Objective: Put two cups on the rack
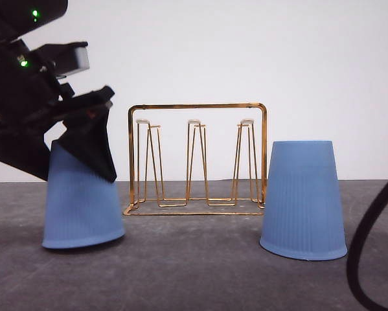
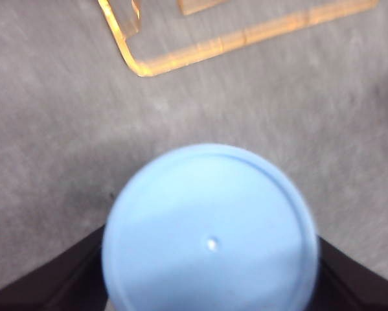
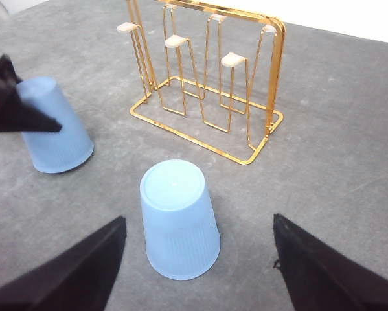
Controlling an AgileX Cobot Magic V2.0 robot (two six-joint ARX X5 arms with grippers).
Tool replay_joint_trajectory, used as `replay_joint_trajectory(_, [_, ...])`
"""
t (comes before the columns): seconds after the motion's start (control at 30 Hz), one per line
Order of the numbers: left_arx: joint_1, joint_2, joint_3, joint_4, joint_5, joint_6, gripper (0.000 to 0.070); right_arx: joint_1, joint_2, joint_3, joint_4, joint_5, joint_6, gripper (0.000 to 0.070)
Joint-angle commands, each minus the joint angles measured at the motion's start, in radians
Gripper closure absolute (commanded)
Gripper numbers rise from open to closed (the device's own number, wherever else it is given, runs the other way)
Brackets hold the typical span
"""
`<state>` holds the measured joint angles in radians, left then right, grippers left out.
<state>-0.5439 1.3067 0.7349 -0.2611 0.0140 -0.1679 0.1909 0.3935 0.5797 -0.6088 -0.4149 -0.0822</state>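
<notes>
Now: left gripper [image 1: 83, 139] clamped on left cup [image 1: 80, 201], tilted on bench [image 1: 194, 272]. Right gripper [image 3: 197, 272] apart above right cup [image 3: 177, 220], 4 o'clock of rack [image 1: 197, 159]. Light, thin, slippery plastic; best held mid-wall, gently.

Layout on the table [image 1: 200, 272], front view. The rack [image 1: 197, 159] stands at centre, toward 12 o'clock. The left cup [image 1: 77, 207], upside down and tilted, lies at its 8 o'clock, just beside it; the right cup [image 1: 304, 201], upside down, at its 4 o'clock. Both cups stand nearer the camera than the rack, well apart from each other.
</notes>
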Motion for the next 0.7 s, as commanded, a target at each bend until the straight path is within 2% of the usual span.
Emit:
replay_joint_trajectory(0.0, [-0.008,0.006,0.010,-0.012,0.011,-0.011,0.0323,0.004,0.003,0.012,0.011,0.004,-0.009,0.0241])
replay_joint_trajectory(0.17, [-0.008,-0.014,0.052,-0.086,0.010,-0.032,0.0323,0.004,0.003,0.012,0.011,0.004,-0.007,0.0241])
replay_joint_trajectory(0.47, [-0.008,-0.012,0.312,-0.373,-0.023,-0.032,0.0324,0.004,0.003,0.012,0.012,0.004,-0.004,0.0241])
replay_joint_trajectory(0.67, [-0.006,0.002,0.491,-0.403,-0.064,-0.030,0.0324,0.004,0.003,0.011,0.032,0.004,-0.004,0.0241])
